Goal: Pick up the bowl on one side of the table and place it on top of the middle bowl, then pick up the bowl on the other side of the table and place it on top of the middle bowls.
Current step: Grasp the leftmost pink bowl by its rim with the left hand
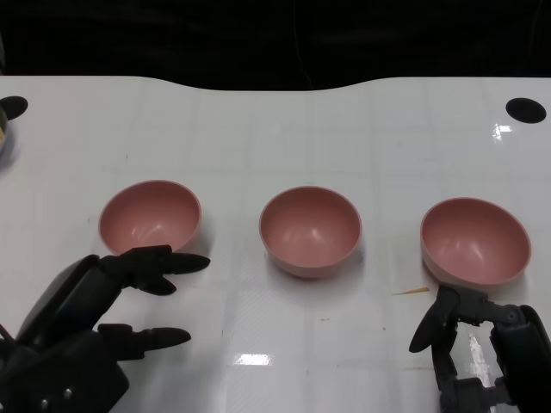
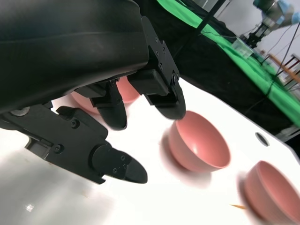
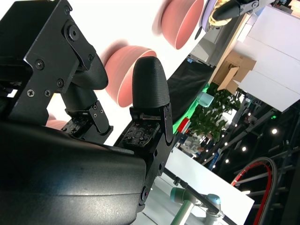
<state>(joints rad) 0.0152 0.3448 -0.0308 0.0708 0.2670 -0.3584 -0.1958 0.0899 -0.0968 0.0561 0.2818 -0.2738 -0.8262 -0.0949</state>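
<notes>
Left hand (image 1: 90, 323) fingers spread, empty, beside left-edge pink plastic bowl (image 1: 150, 216) | right hand (image 1: 486, 348) empty, apart | risk: smooth rim slipping, nudging middle pink bowl (image 1: 310, 230)

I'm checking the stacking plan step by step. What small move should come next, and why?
Probably ease the left hand forward to grip the left bowl: all three bowls sit apart, unstacked, and its open fingers already hover at that bowl's near rim.

white table (image 1: 258, 120); black round hole (image 1: 525, 109) at its far corner
</notes>
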